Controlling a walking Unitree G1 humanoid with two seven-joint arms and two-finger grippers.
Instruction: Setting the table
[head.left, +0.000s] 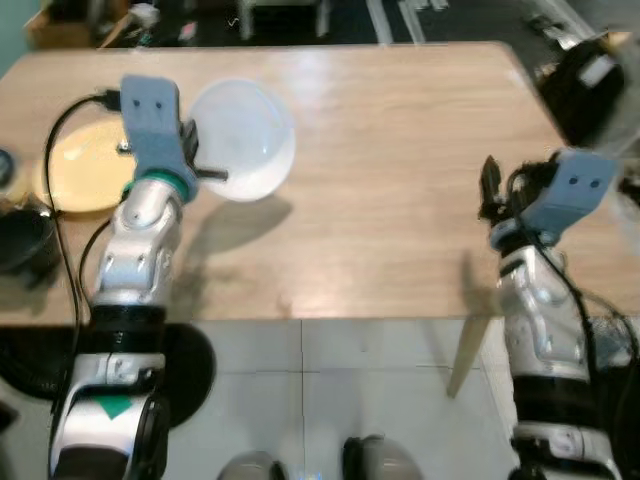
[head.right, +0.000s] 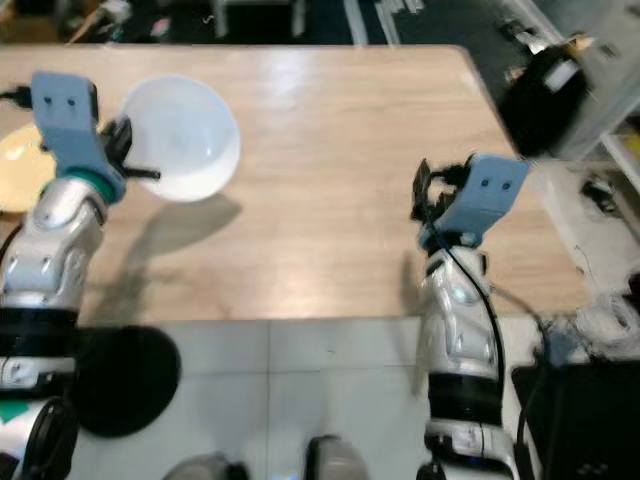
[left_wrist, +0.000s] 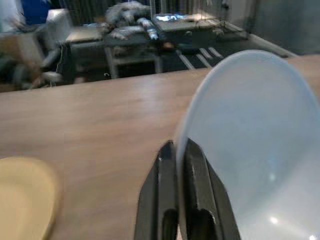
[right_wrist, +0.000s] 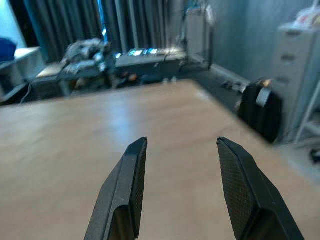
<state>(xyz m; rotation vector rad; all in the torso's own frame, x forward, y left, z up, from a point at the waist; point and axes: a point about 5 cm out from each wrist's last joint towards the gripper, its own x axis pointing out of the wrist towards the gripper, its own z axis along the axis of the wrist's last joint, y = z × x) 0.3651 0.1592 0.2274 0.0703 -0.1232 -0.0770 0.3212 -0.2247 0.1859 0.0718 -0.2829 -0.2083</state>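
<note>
A: What's the surface?

B: A pale wooden table (head.left: 380, 190) over white floor tiles (head.left: 330, 370), with dark clutter behind its far edge. No writing is readable.

A: And the hands?

B: The left hand (left_wrist: 176, 165) is pinched on the rim of the white bowl (head.left: 245, 140), beside a yellow plate (head.left: 85, 170). The right hand (right_wrist: 182, 165) hovers parted and unladen near the table's right edge; bare wood lies between.
</note>
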